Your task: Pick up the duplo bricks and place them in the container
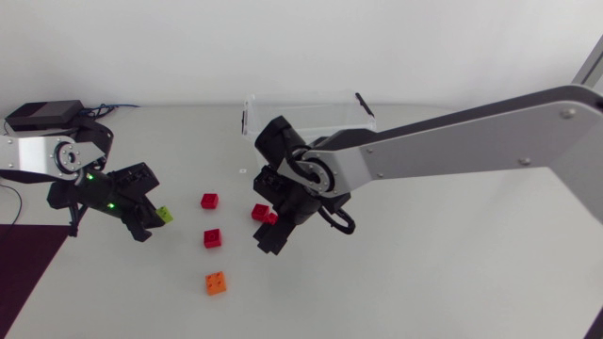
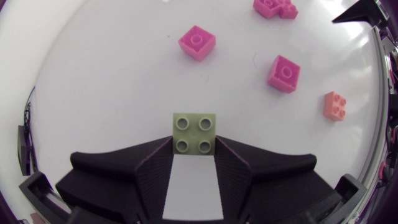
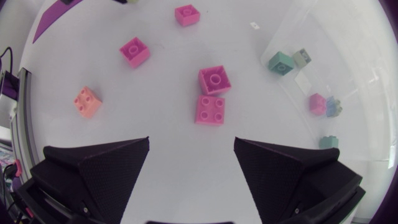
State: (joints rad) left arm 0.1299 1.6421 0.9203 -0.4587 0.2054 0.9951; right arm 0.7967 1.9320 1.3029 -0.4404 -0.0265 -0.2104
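Observation:
My left gripper (image 1: 151,223) is at the table's left, shut on a light green duplo brick (image 1: 165,215). In the left wrist view this green brick (image 2: 194,127) sits clamped between the fingertips of the left gripper (image 2: 194,148). My right gripper (image 1: 270,229) hangs open near the middle, right by two touching red bricks (image 1: 263,214). The right wrist view shows that pair (image 3: 212,94) ahead of the wide-open right gripper (image 3: 191,149), untouched. A clear container (image 1: 306,111) stands at the back, and several bricks lie inside it (image 3: 323,106).
Loose on the table between the arms are a red brick (image 1: 209,201), another red one (image 1: 214,237) and an orange brick (image 1: 216,282). A black box with cables (image 1: 42,113) sits at the far left corner.

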